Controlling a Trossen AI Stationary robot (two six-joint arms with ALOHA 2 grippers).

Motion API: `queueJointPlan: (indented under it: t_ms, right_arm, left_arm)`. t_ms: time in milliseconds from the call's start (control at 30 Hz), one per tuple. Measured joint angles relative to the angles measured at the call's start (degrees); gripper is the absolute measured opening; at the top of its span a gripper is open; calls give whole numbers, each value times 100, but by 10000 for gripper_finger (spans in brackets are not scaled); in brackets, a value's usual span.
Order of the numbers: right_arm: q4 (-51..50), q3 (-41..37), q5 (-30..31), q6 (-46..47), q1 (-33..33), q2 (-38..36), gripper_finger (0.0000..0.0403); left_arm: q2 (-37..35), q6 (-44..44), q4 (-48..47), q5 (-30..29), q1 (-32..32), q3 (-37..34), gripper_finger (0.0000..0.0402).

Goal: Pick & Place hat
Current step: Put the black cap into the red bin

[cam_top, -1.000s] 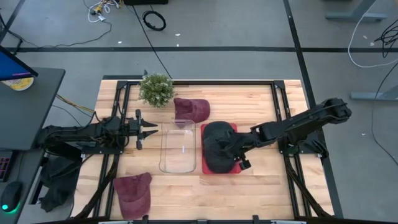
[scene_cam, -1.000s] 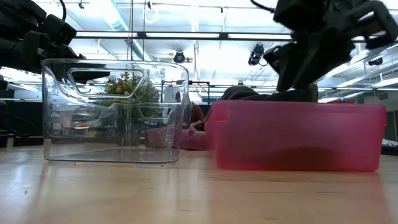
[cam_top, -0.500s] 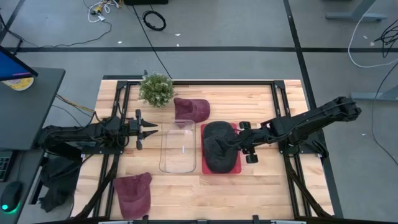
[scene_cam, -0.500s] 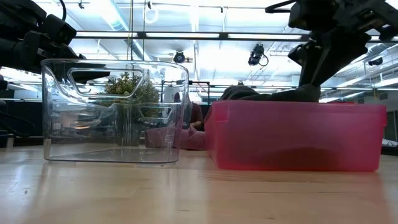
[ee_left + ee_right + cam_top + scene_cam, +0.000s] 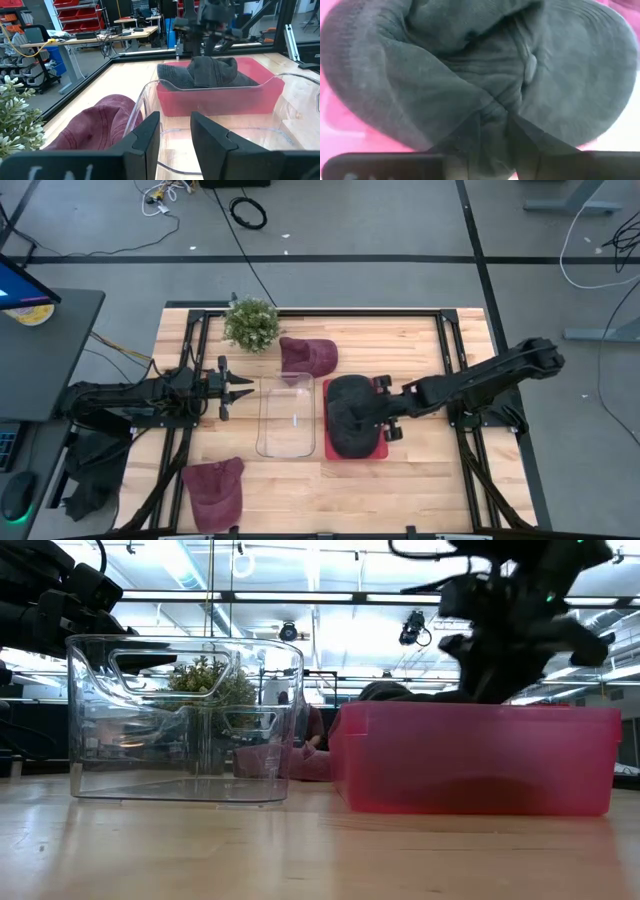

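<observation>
Right wrist view: right pincer [image 5: 492, 135] fingers pinch a fold of the dark hat [image 5: 485, 65]. High view adds the red bin [image 5: 377, 450] beneath; left pincer [image 5: 245, 388] idles apart.

The high view looks straight down from well above, taking in the whole wooden table [image 5: 420, 350] and the floor around it. The low view sits at table-top height at the table's front edge, facing level across it into the room, very near the clear bin [image 5: 185, 718] and the pink bin [image 5: 475, 760]. The left wrist view looks across the table from the left side, over the clear bin's rim toward the pink bin and the dark grey hat [image 5: 207, 72] in it, which the high view also shows. The right wrist view faces that hat from close up, filling its frame.
</observation>
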Motion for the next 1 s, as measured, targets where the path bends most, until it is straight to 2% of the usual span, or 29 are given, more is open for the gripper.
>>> queueJointPlan:
  t_ms: [167, 267, 367, 500, 833, 1000]
  right_arm:
    - [445, 20, -150, -292, -215, 480, 71]
    - [411, 26, -644, -155, -454, 645, 54]
    - [339, 28, -1005, -49, -615, 689, 39]
    - [264, 15, -1060, 12, -637, 600, 27]
    - [-137, -17, -1121, 219, -502, 14, 43]
    - [15, -17, -1003, 322, -505, -236, 59]
  left_arm:
    - [-1, 0, 0, -1, -2, 0, 115]
    - [0, 0, 0, -1, -1, 0, 115]
    - [0, 0, 0, 0, 0, 2, 115]
    - [-1, 0, 0, -1, 0, 1, 115]
    - [1, 0, 0, -1, -2, 2, 115]
    - [0, 0, 0, 0, -2, 1, 115]
